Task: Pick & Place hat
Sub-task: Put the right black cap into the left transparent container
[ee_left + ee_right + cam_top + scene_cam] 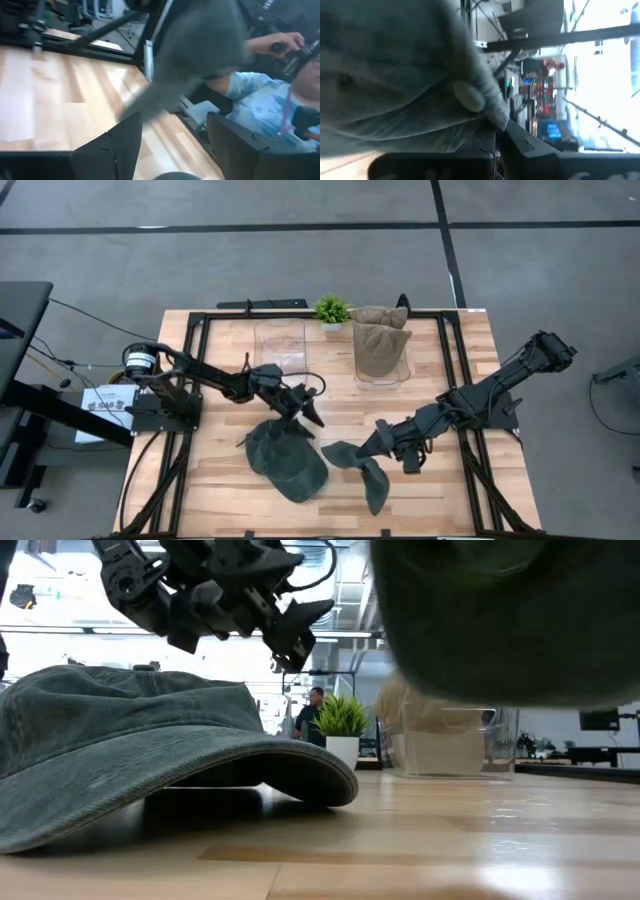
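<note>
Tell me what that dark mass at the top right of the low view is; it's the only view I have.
Observer: A second green cap, clamped in the right gripper.
Operator: And the gripper over the near cap?
Observer: That's the left gripper, open and holding nothing; the near cap lies on the table.
Operator: Any bins?
Observer: Two at the back: the left bin looks empty, the right bin holds tan hats.

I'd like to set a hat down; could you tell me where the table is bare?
Bare wood lies between the left arm's base and the empty clear bin, and at the front right corner. Crowded: around the green cap, the second cap and the filled bin.
</note>
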### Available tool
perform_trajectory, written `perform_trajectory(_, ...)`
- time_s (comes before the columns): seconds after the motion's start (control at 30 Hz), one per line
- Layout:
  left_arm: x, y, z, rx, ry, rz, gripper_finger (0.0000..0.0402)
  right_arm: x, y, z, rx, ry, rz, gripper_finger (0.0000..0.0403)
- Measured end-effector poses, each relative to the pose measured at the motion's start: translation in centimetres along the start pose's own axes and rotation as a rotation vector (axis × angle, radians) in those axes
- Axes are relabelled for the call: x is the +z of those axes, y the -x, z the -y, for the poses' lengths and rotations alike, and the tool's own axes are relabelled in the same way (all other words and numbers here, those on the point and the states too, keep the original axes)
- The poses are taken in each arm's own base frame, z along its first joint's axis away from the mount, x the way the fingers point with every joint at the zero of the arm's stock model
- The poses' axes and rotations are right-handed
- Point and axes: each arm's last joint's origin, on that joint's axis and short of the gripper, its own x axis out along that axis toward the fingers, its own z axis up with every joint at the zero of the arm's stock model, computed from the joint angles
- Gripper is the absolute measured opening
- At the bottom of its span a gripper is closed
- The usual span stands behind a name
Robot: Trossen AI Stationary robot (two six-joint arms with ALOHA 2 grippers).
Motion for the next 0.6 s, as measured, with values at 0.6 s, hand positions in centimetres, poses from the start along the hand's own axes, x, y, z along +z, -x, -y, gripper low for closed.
perform_trajectory(0.6, 5.4, 5.9, 1.9, 0.322, -0.437, -0.01, 0.0213, -2.3, 1.7, 3.2, 0.117, -0.434, -0.291, 0.0)
